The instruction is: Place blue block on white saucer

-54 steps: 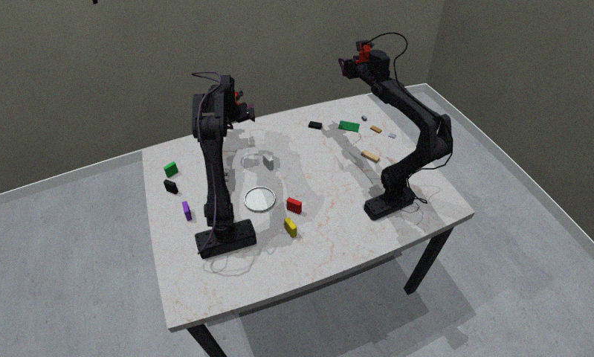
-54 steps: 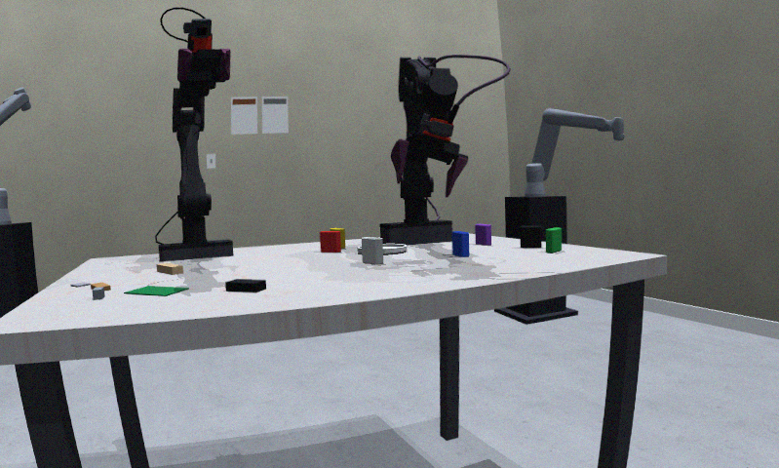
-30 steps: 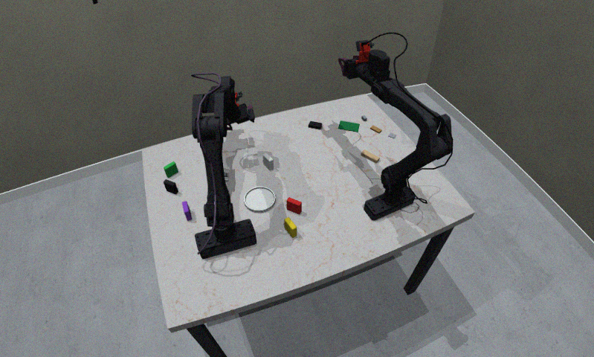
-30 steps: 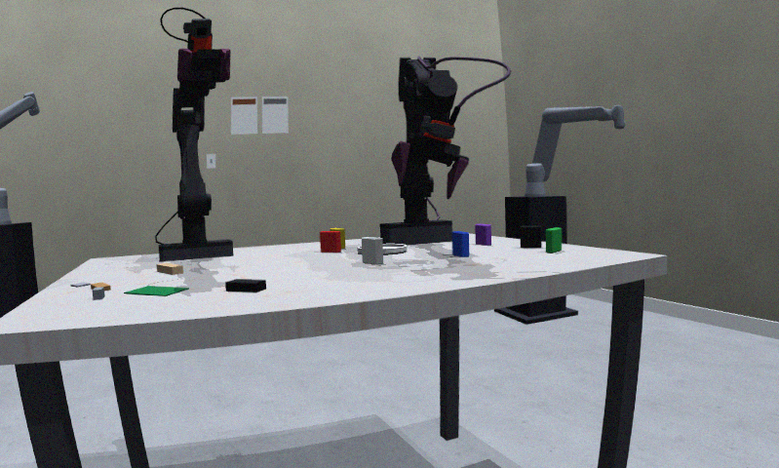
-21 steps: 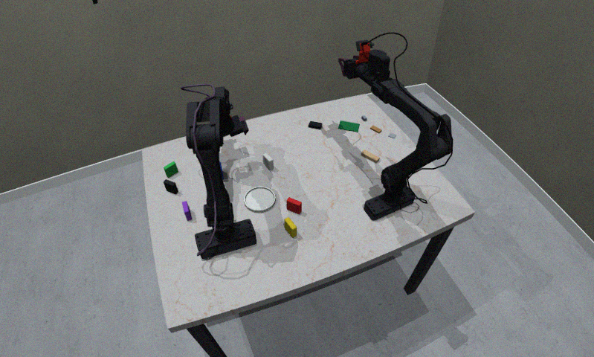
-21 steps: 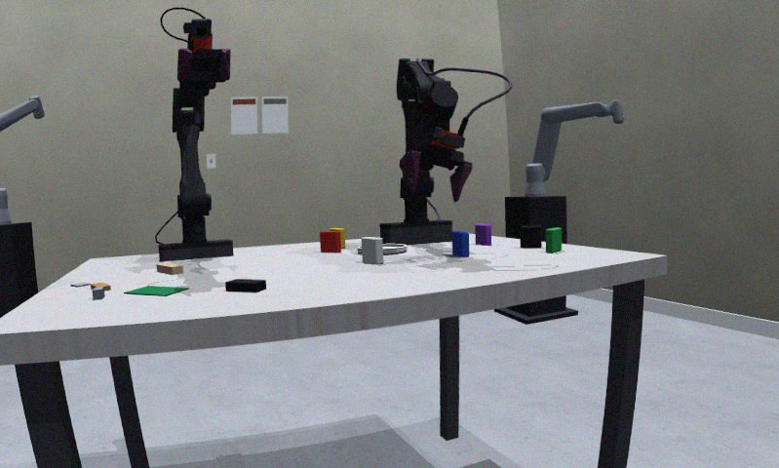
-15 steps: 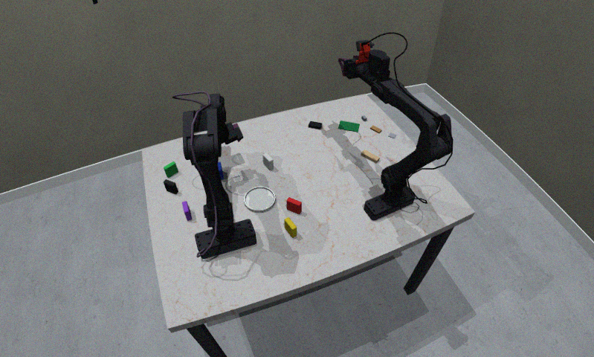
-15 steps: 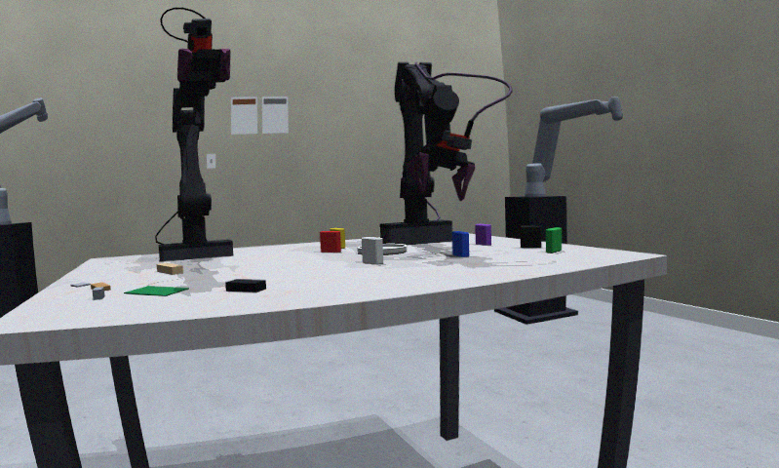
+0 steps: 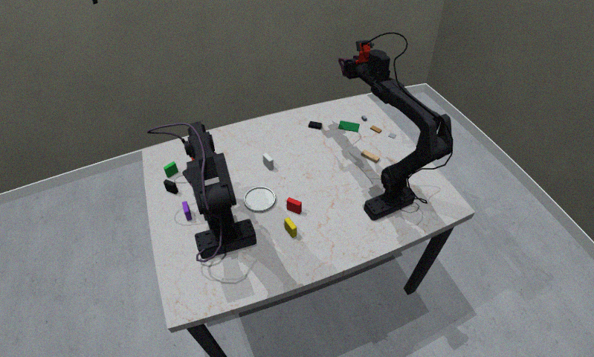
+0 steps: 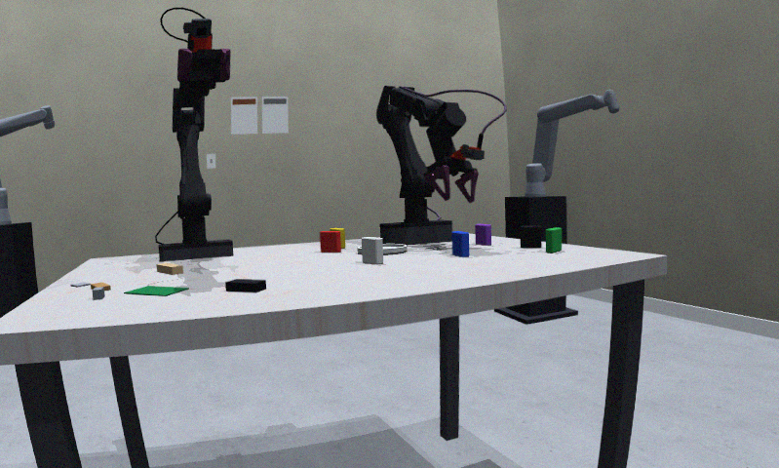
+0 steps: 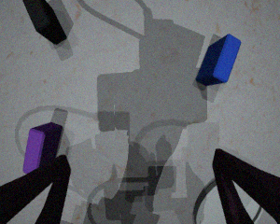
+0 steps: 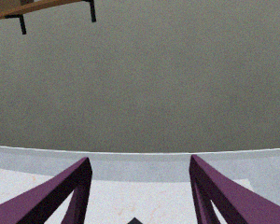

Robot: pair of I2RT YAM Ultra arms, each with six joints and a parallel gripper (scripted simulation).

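The blue block [image 10: 459,243] stands on the table beside the left arm's base; in the left wrist view it lies at the upper right [image 11: 218,59]. In the top view the arm hides it. The white saucer [image 9: 259,198] lies flat and empty next to the left arm; it also shows in the exterior view [image 10: 390,249]. My left gripper [image 10: 453,182] hangs open and empty above the table, between the blue block and a purple block [image 11: 41,147], its fingers wide apart. My right gripper [image 9: 346,66] [image 12: 139,164] is raised high over the far table corner, open and empty, facing the wall.
Near the saucer stand a red block [image 9: 294,204], a yellow block [image 9: 290,227] and a grey-white block [image 9: 268,161]. A green block [image 9: 170,169] and a black block [image 9: 170,186] stand by the left edge. A black slab [image 9: 314,125], a green tile [image 9: 349,126] and tan pieces [image 9: 370,155] lie at the far end.
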